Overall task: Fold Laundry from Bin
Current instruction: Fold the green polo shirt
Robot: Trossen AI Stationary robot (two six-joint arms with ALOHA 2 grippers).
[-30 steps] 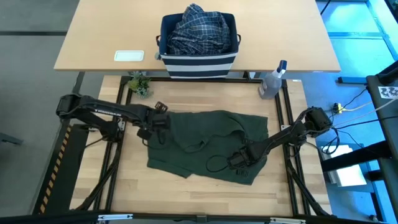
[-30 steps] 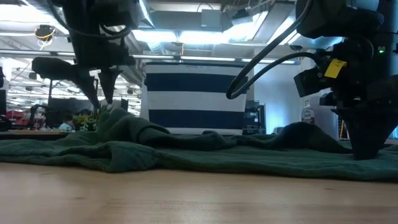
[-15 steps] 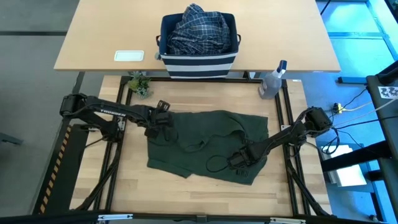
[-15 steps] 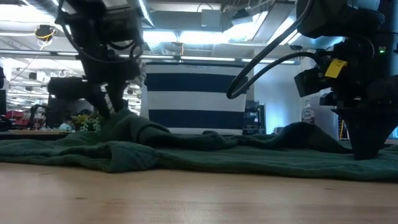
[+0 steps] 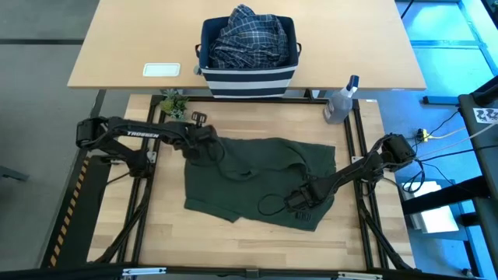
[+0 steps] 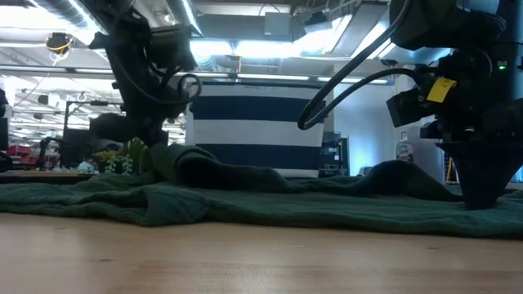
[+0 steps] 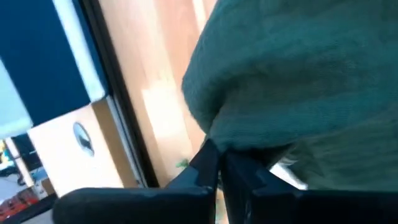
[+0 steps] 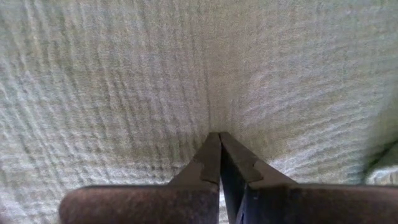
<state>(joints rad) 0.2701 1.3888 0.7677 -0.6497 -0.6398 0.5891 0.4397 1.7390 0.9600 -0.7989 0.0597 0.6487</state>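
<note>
A dark olive-green garment (image 5: 257, 179) lies spread on the wooden table. My left gripper (image 5: 211, 148) is shut at its far-left corner, where the cloth rises in a hump (image 6: 184, 159). My right gripper (image 5: 299, 200) stands shut, pointing down on the garment's near-right part. On the far table, the navy bin (image 5: 247, 74) with white stripes holds a blue-and-white plaid shirt (image 5: 247, 35). My left gripper pinches the rolled edge (image 7: 211, 138) of the garment's far-left corner at its fingertips, coming slanting down from the table's left. The cloth bulges over the tips, and the rest of the garment lies on the table. My right gripper presses its shut fingertips (image 8: 219, 144) down on the flat cloth from above; the garment lies on the table under them.
A clear spray bottle (image 5: 341, 101) stands at the table's far right. A small green plant (image 5: 175, 105) sits at the far left, and a white flat object (image 5: 161, 70) lies on the far table. Black frame rails (image 5: 148, 163) run along both sides.
My left gripper has moved toward the table's far edge, rolling as it went. It has shut at the garment's far-left corner. The cloth there has stayed humped about as high, while the rest of the garment has stayed flat.
</note>
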